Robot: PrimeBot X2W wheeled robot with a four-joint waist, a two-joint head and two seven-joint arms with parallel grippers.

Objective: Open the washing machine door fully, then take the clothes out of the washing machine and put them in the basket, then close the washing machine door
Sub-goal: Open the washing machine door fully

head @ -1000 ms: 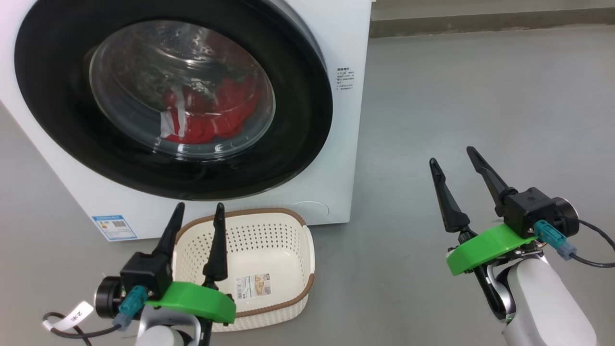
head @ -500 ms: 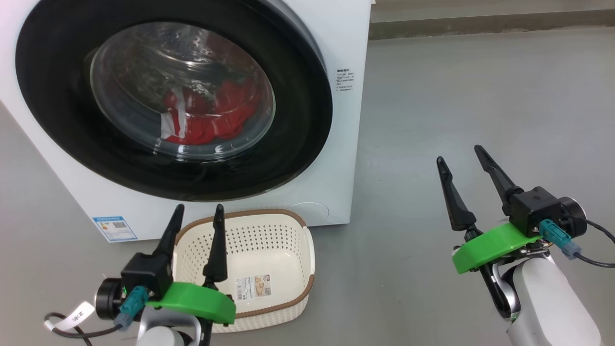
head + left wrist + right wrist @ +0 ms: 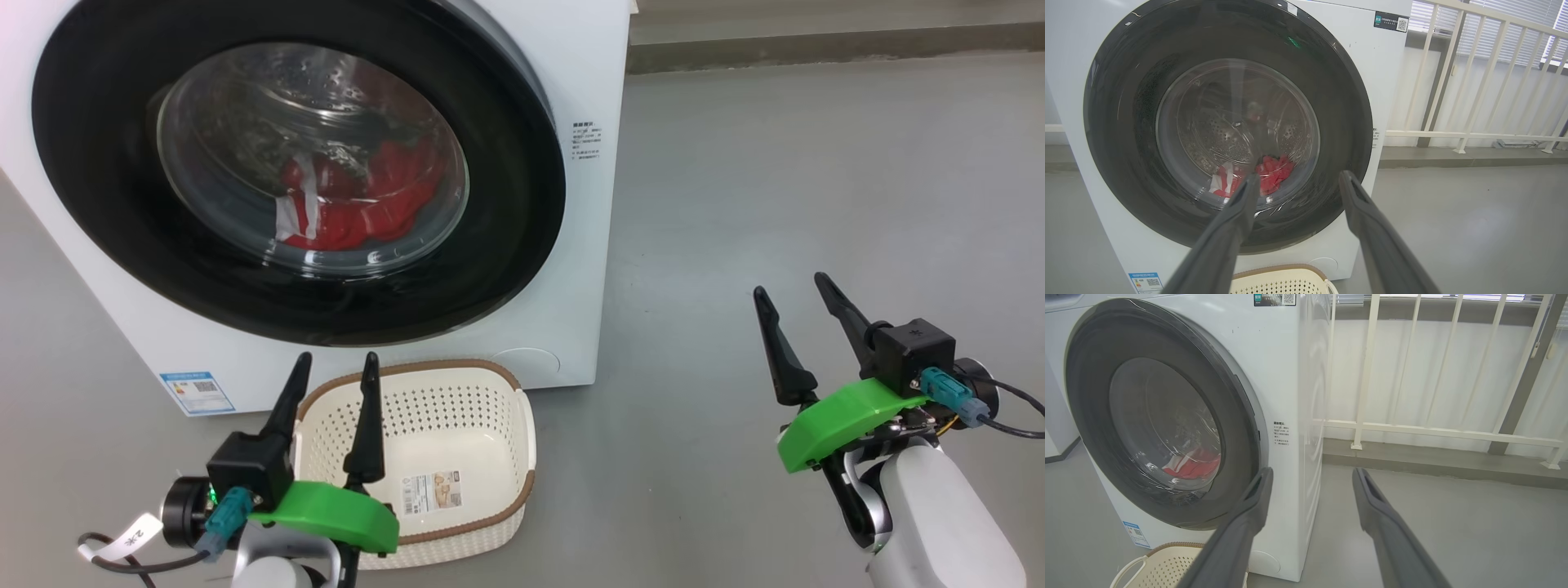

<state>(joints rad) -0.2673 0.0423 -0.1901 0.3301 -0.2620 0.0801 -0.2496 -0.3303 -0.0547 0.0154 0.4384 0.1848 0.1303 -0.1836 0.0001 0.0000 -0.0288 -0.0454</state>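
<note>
Wide and empty, left gripper point(image 3: 339, 357) with basket point(image 3: 424, 365) rim just below; shut door point(image 3: 506, 204) ahead, red clothes point(image 3: 367, 212) behind glass; right gripper point(image 3: 789, 283) wide, empty, bare floor point(image 3: 735, 163) around, door's edge leftward.

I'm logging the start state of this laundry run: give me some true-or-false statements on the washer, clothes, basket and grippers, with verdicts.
The big white washing machine's round black-rimmed glass door is shut. True.
The cream perforated plastic basket with a brown rim holds no clothes. True.
The bright red fabric clothes lie in the basket. False: they sit inside the machine, behind the glass.
The left gripper grips the door. False: it is open, clear of the door.
The right gripper is open over the grey floor. True.
</note>
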